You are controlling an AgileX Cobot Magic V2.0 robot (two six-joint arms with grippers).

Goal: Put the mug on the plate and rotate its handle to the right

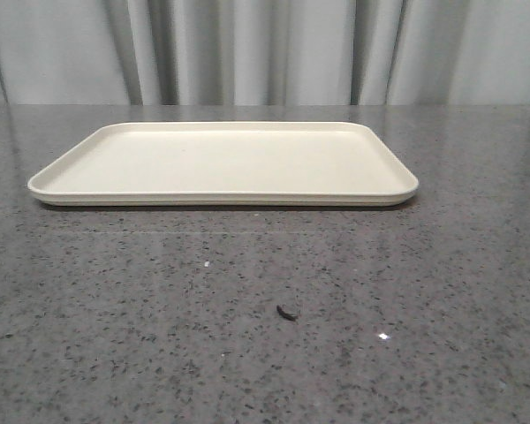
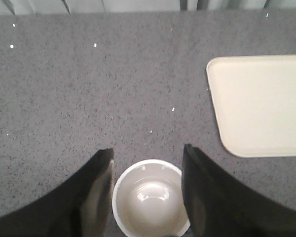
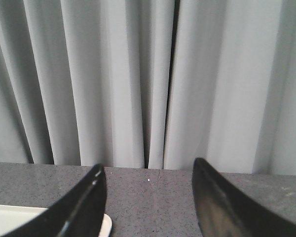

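The cream plate [image 1: 223, 162] lies empty on the grey table, at the middle back in the front view; neither gripper nor the mug shows there. In the left wrist view the white mug [image 2: 150, 200] stands upright on the table, seen from above, to the left of the plate [image 2: 261, 103] and apart from it. My left gripper [image 2: 148, 149] is open with one finger on each side of the mug's rim. The handle and the face print are hidden. My right gripper [image 3: 148, 164] is open and empty, above the table beside the plate's corner [image 3: 5, 217], facing the curtain.
A small dark scrap [image 1: 287, 312] lies on the table [image 1: 424, 291] in front of the plate. A grey curtain [image 1: 265, 49] hangs behind the table's far edge.
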